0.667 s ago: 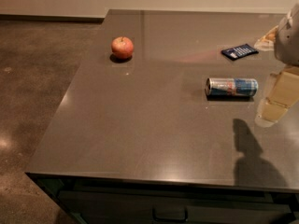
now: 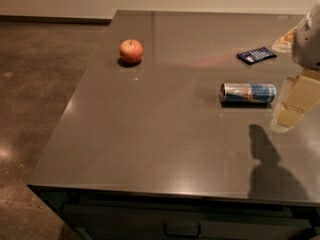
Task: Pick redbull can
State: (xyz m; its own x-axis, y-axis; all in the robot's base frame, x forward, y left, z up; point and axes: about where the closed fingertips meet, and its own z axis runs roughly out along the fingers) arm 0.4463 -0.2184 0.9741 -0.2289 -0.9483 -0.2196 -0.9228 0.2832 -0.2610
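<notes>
The redbull can (image 2: 248, 93) lies on its side on the grey table (image 2: 150, 134), right of the middle, its silver end facing left. My gripper (image 2: 294, 104) hangs above the table at the right edge of the camera view, just right of the can and a little nearer to me. It holds nothing that I can see. Its shadow falls on the table in front of the can.
A red apple (image 2: 131, 51) sits at the table's far left. A flat dark blue snack bar lies behind the can. A pale packet (image 2: 285, 39) lies at the far right. The table's left edge drops to a brown floor (image 2: 35, 84).
</notes>
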